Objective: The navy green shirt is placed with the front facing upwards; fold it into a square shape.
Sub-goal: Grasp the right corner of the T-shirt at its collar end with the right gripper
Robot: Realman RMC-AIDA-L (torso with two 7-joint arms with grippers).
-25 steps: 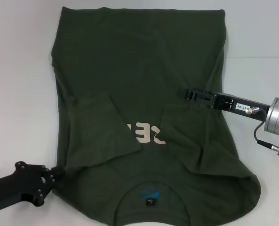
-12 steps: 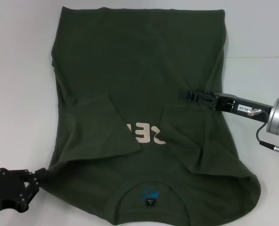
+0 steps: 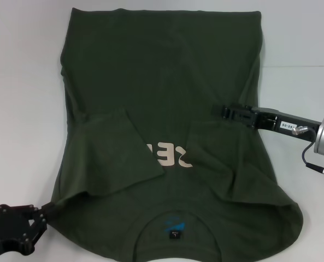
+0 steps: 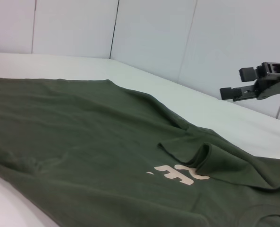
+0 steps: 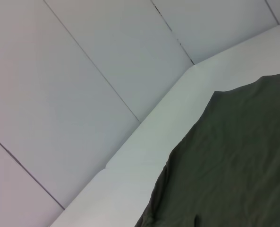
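Observation:
The navy green shirt (image 3: 162,82) lies flat on the white table with its collar towards me. Both sleeves are folded inward and partly cover the cream lettering (image 3: 170,155). The dark neck label (image 3: 174,233) shows inside the collar. My left gripper (image 3: 41,210) is at the near left, shut on the shirt's shoulder corner, which is drawn out towards it. My right gripper (image 3: 223,111) is open and empty, held above the shirt's right side. It also shows in the left wrist view (image 4: 236,82), with its fingers apart in the air. The shirt shows in the left wrist view (image 4: 83,142) and the right wrist view (image 5: 234,165).
The white table (image 3: 19,109) shows bare on both sides of the shirt. A pale panelled wall (image 5: 83,94) stands behind the table's far edge.
My left gripper has moved left and a little towards me, pulling the shirt's near-left shoulder corner outwards. My right gripper has drawn back slightly to the right.

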